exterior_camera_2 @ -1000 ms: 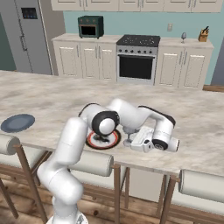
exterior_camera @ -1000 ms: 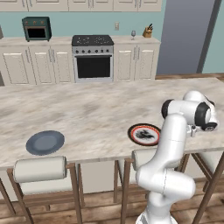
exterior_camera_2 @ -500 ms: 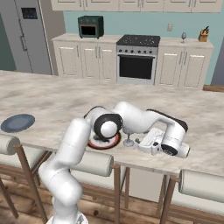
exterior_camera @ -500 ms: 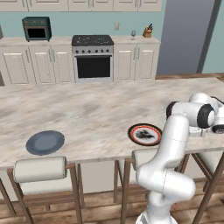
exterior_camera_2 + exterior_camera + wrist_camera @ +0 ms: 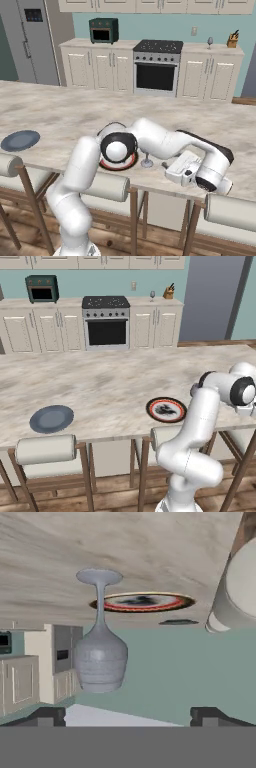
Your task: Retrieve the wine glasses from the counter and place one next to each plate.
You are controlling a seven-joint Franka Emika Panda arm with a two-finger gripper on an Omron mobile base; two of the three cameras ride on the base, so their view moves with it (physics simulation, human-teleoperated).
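Observation:
One smoky grey wine glass (image 5: 100, 657) stands upright on the long marbled bar top, just beside the red-rimmed plate (image 5: 142, 602); the hand view is upside down. My gripper (image 5: 128, 714) is open with nothing between its fingertips (image 5: 50, 714), a short way back from the glass. From the right base view the glass (image 5: 146, 160) stands right of that plate (image 5: 107, 165), which my arm partly hides, and the gripper (image 5: 167, 166) is to the glass's right. The slate grey-blue plate (image 5: 51, 418) lies far left. A second wine glass (image 5: 152, 294) stands on the back counter (image 5: 145, 302).
Padded stools (image 5: 46, 449) line the bar top's near edge. On the back counter sit a knife block (image 5: 170, 292) and a green toaster oven (image 5: 42, 288), with a stove (image 5: 105, 321) between the cream cabinets. A fridge (image 5: 30, 40) stands at the far left.
My gripper has drawn back to the right, away from the wine glass, which stays standing beside the red-rimmed plate.

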